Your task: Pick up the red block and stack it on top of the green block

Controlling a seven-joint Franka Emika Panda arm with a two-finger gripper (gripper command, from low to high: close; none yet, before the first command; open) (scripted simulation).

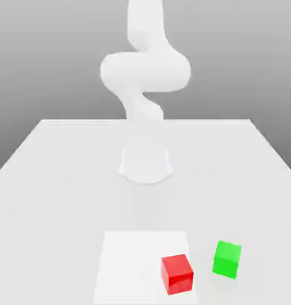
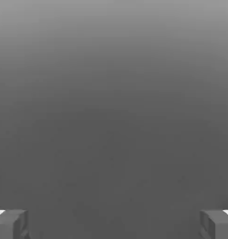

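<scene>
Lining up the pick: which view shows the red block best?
The exterior view: the red block sits whole on the table, left of the green block. The hand view faces grey background between the open claw fingertips.

White rounded arm [image 1: 145,71], grey fingertips [image 2: 10,224]

**White tabletop carrying two cubes and the arm's base**

A flat, matte white rectangular table [image 1: 52,179] is spanning the exterior view. A slightly brighter white square patch [image 1: 133,262] is lying flat on its near part. A glossy red cube [image 1: 177,273] is sitting on that patch's corner toward the exterior view's right. A glossy green cube [image 1: 226,258] is resting directly on the bare tabletop, just beside the red one and apart from it. The round white base of the robot arm [image 1: 145,163] is standing mid-table, well behind both cubes. Neither cube is appearing between the fingers [image 2: 10,224], so their places relative to the fingers cannot be told.
</scene>
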